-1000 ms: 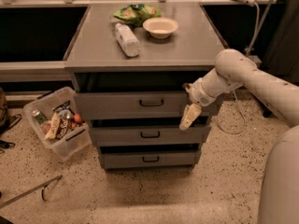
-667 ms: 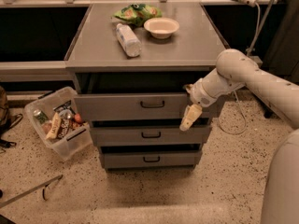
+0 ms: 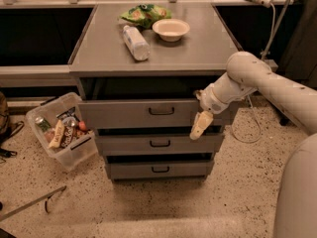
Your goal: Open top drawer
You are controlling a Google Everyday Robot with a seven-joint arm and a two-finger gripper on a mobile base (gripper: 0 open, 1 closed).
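The top drawer [image 3: 124,114] is the wide grey front under the cabinet top, with a small black loop handle [image 3: 161,111] at its centre. It stands out a little from the cabinet, with a dark gap above it. My gripper [image 3: 200,125] hangs pointing down in front of the drawer's right end, well to the right of the handle and not on it. It holds nothing that I can see. My white arm [image 3: 267,86] reaches in from the right.
Two narrower grey drawers, the middle [image 3: 124,145] and the bottom [image 3: 129,170], sit below. On the cabinet top [image 3: 198,48] are a water bottle [image 3: 135,42], a bowl [image 3: 171,29] and a green bag [image 3: 143,14]. A plastic bin [image 3: 74,155] of snacks stands on the floor at left. A cable [image 3: 247,133] hangs at right.
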